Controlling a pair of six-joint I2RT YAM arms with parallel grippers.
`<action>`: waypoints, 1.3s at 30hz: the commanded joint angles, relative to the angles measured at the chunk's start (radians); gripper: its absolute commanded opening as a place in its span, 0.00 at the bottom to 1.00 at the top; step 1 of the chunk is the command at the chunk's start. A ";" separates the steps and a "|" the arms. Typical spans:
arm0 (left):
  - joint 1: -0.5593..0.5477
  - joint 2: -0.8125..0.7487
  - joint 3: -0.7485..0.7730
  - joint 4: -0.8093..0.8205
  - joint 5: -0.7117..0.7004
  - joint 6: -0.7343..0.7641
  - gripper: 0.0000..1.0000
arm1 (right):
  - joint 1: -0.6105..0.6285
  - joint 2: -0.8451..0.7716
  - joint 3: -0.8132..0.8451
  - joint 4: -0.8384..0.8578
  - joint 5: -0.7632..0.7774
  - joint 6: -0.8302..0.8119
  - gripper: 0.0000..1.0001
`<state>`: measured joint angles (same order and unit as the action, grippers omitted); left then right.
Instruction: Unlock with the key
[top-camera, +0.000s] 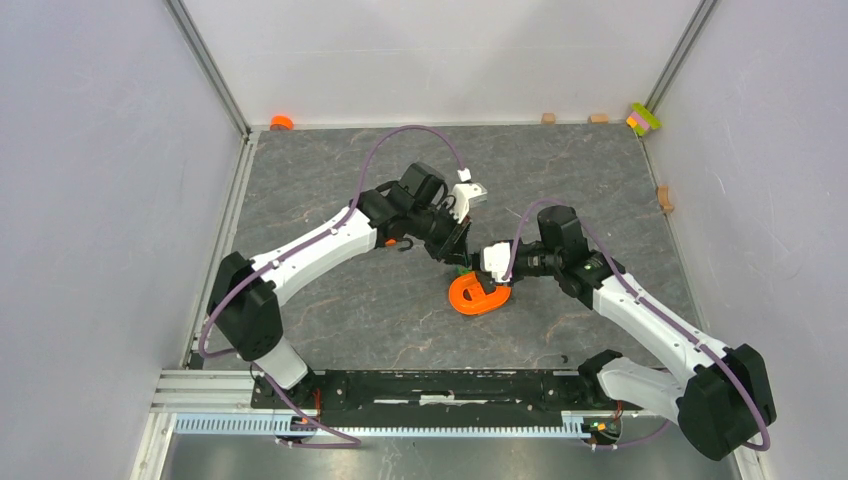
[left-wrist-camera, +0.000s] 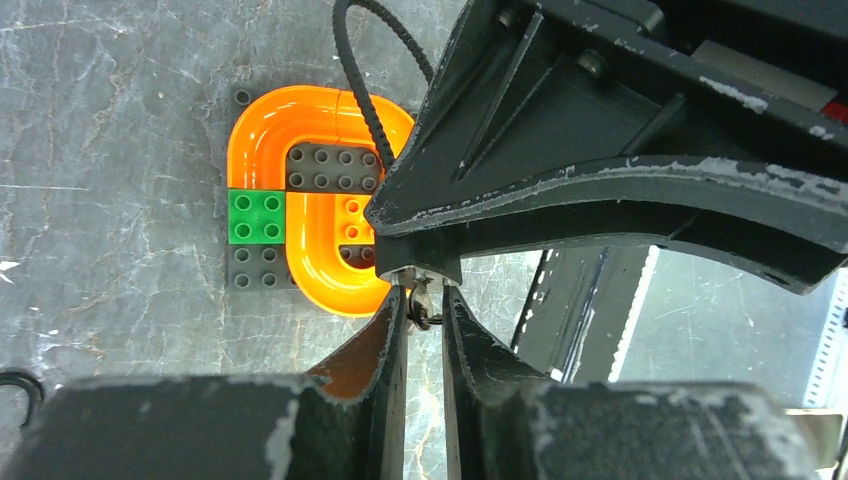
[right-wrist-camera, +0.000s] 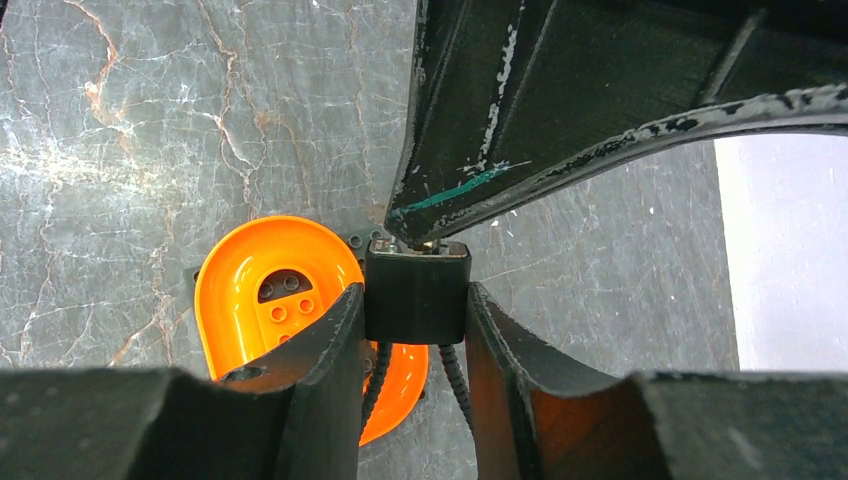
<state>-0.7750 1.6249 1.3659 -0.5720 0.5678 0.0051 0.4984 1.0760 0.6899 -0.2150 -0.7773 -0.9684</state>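
Note:
My right gripper (right-wrist-camera: 415, 292) is shut on a small black lock body (right-wrist-camera: 417, 275), and its thin black cable (right-wrist-camera: 455, 375) hangs below. My left gripper (left-wrist-camera: 425, 296) is shut on the tiny key (left-wrist-camera: 424, 302). Only a silvery bit of the key shows between the fingertips. It sits right at the lock's end face (left-wrist-camera: 420, 268); I cannot tell whether it is inside. In the top view the left gripper (top-camera: 462, 244) and the right gripper (top-camera: 488, 262) meet tip to tip just above the orange ring-shaped piece (top-camera: 478, 295).
The orange ring piece (left-wrist-camera: 300, 200) sits on a grey studded plate with a green brick (left-wrist-camera: 257, 217). A small orange padlock with a black shackle (top-camera: 395, 243) lies under the left arm. Small blocks (top-camera: 643, 118) and an orange cap (top-camera: 282, 122) lie along the far wall.

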 joint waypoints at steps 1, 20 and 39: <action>-0.002 -0.055 0.015 0.041 -0.026 0.084 0.06 | 0.000 -0.006 0.047 0.031 -0.037 -0.003 0.00; -0.002 -0.101 0.018 0.011 -0.033 0.100 0.42 | -0.004 -0.005 0.052 0.022 -0.033 -0.007 0.00; -0.002 -0.019 0.044 -0.011 -0.009 0.058 0.29 | -0.008 -0.008 0.048 0.020 -0.031 -0.014 0.00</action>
<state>-0.7761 1.6096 1.3663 -0.5915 0.5438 0.0715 0.4953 1.0763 0.6975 -0.2184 -0.7853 -0.9695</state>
